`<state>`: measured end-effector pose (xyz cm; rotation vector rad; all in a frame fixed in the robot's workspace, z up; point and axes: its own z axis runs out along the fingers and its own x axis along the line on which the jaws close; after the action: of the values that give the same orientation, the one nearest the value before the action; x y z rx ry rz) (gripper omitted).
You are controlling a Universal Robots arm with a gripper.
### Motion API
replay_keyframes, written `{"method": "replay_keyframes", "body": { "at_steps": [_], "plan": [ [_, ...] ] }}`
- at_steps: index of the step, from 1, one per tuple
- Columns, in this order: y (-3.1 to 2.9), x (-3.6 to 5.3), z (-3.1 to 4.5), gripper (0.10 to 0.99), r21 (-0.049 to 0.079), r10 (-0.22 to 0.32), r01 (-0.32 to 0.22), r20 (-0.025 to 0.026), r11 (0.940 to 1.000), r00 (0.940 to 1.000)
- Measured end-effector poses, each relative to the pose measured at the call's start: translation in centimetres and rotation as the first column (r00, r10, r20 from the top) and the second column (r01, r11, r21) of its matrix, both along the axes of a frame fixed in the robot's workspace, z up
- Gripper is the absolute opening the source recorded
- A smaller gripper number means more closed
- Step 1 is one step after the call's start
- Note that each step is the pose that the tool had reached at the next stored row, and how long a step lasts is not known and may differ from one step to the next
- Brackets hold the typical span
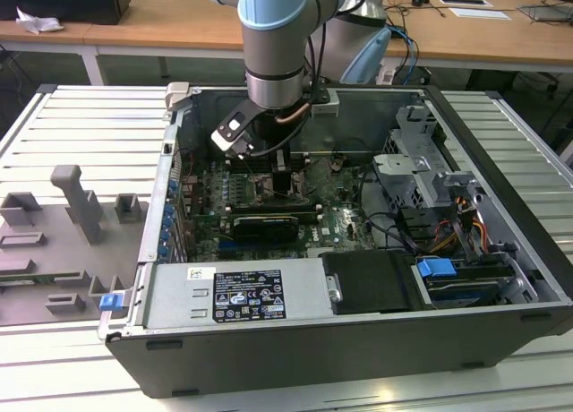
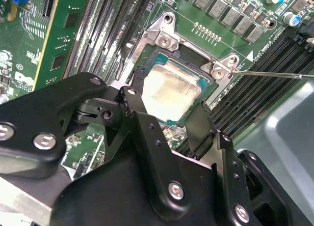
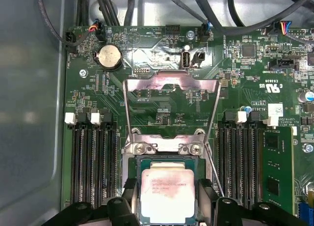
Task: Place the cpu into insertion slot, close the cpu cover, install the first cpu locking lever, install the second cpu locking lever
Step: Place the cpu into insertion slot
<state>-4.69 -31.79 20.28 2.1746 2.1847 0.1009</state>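
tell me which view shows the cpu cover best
The first wrist view: the cpu cover is seen whole, swung open away from the cpu. In the second wrist view and the exterior view I cannot pick it out with certainty.

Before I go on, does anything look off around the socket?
Nothing is askew: the cpu sits square in the socket and the cover lies swung open beyond it. One oddity: a pinkish smear on the cpu's metal top, perhaps old paste.

Pale silvery square cpu lies flat in its socket; the silvery cpu cover is swung open
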Motion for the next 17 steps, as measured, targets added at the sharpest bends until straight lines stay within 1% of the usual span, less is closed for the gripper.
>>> {"method": "replay_keyframes", "body": {
  "at_steps": [2,5,8,10,11,16,17],
  "plan": [
    [0.00,0.00,0.08,0.604,0.000,0.000,0.000,-0.0001,1.0000,1.0000],
    [0.00,0.00,0.38,0.604,0.000,0.000,0.000,0.0000,1.0000,1.0000],
    [0.00,0.00,0.90,0.604,-0.001,0.000,0.000,0.0000,1.0000,1.0000],
    [0.00,0.00,1.06,0.604,-0.001,0.000,0.000,0.0000,1.0000,1.0000],
    [0.00,0.00,1.17,0.588,-0.001,0.000,0.000,0.0001,1.0000,1.0000],
    [0.00,0.00,1.33,0.278,-0.001,0.000,0.000,0.0000,1.0000,1.0000],
    [0.00,0.00,1.38,0.157,-0.001,0.000,0.000,0.0001,1.0000,1.0000]
  ]
}}
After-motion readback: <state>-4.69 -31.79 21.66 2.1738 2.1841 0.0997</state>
